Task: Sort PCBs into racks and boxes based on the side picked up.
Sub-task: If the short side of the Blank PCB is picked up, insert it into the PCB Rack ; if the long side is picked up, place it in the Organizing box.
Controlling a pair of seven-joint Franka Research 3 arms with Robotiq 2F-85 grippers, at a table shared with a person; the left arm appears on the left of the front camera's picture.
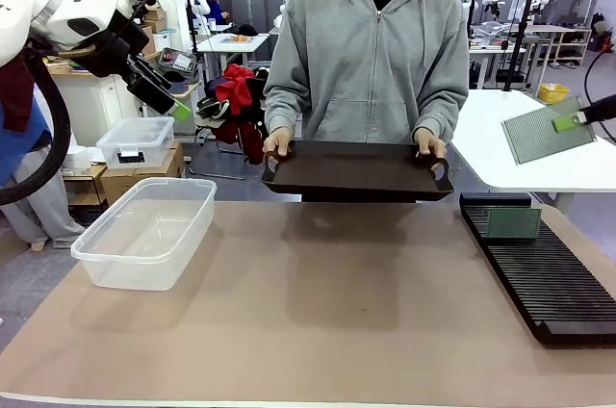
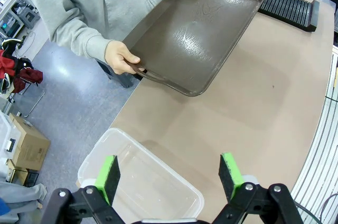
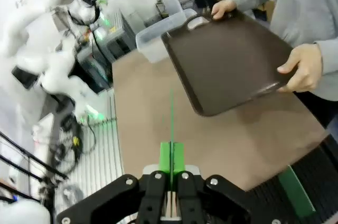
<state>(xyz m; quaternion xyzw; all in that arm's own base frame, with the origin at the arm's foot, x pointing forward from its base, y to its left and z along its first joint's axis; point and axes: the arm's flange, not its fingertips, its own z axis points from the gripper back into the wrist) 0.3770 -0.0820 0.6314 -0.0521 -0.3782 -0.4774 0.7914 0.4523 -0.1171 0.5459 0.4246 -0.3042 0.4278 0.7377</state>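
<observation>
My right gripper [image 1: 577, 120] hangs high at the right edge, shut on a green PCB [image 1: 537, 134] held above the black slotted rack [image 1: 549, 278]. In the right wrist view that PCB [image 3: 171, 121] shows edge-on as a thin green line between the closed pads of my right gripper [image 3: 171, 156]. Another PCB [image 1: 512, 222] stands upright in the rack's far end, and in the wrist view this PCB [image 3: 296, 197] is at the lower right. My left gripper [image 2: 169, 176] is open and empty, high above the clear tub [image 2: 142, 182]. That tub [image 1: 144, 231] sits on the table's left.
Across the table a person holds a dark brown tray [image 1: 356, 169] by both handles, just above the far edge. A smaller lidded clear container [image 1: 135, 141] sits on cardboard boxes beyond the tub. The brown mat [image 1: 327, 302] in the middle is bare.
</observation>
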